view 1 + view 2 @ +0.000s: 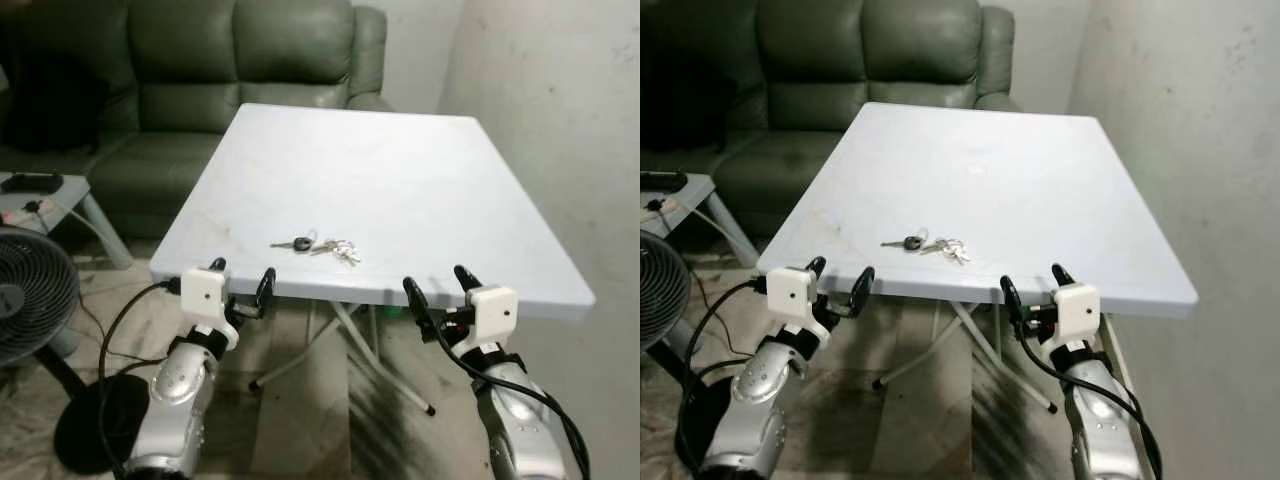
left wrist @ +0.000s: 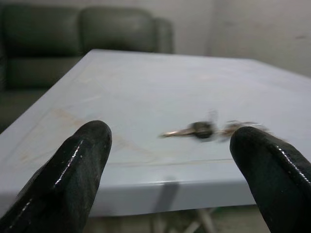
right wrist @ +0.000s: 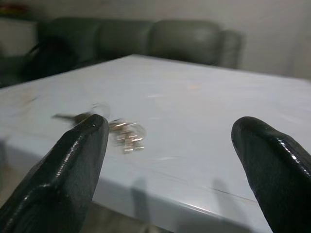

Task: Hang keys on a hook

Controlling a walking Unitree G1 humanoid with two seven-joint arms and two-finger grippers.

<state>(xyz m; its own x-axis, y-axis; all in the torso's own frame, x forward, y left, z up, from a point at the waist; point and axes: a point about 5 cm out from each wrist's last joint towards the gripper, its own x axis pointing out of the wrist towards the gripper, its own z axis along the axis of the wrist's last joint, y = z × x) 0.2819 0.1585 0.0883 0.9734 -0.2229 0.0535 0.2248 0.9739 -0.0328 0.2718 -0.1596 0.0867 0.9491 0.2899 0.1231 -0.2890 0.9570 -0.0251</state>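
The keys (image 1: 318,245) lie flat on the white table (image 1: 400,170) near its front edge, ahead of both grippers and between them. The left gripper (image 1: 241,282) hovers at the table's near edge with its fingers spread apart, holding nothing. The right gripper (image 1: 438,285) sits likewise at the edge, fingers apart and empty. Beyond the table stands a green sofa (image 1: 190,60); a fan (image 1: 30,295) stands to the left of the left gripper.

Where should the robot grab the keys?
Probably by the black key head, coming straight down from above. The keys lie flat on the table, so the chunky head sticks up most. Either open hand could reach; the left hand seems closer.
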